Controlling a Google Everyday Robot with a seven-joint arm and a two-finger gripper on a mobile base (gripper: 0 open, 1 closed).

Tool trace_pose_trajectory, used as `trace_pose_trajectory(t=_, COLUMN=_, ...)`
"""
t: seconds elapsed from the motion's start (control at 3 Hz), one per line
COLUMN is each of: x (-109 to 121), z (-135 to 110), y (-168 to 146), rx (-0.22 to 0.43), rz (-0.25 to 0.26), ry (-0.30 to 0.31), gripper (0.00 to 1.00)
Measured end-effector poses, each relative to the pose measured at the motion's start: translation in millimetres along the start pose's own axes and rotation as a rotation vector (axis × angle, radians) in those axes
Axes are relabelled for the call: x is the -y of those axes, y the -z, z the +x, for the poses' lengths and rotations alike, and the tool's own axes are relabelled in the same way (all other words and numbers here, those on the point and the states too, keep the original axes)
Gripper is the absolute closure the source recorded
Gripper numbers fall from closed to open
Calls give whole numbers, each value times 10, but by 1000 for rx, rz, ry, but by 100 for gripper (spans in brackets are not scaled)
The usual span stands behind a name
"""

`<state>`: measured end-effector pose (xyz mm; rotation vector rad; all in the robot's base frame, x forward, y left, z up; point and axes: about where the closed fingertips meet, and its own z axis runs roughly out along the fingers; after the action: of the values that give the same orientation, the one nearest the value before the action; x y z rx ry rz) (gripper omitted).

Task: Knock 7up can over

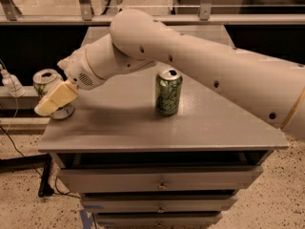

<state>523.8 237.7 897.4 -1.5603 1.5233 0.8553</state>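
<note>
The 7up can (46, 80) is pale silver-white with a silver top. It stands upright at the far left edge of the grey table (143, 128). My gripper (55, 99), cream-coloured at the end of the big white arm, is right in front of the can. It covers the can's lower part and looks to be touching it.
An all-green can with cursive script (168, 91) stands upright in the middle of the table, under my forearm. The table has drawers (162, 180) below. A white bottle stands and cables (10, 85) hang to the left, and a railing runs behind.
</note>
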Motion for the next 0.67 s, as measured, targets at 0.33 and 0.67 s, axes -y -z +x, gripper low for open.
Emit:
trace_pose_trajectory(t=0.33, x=40, z=51, y=46, rx=-6, rz=14, ry=-13, gripper=40)
trace_pose_trajectory(t=0.67, x=127, z=104, y=154, rx=-17, rz=41, ry=-27, gripper=62)
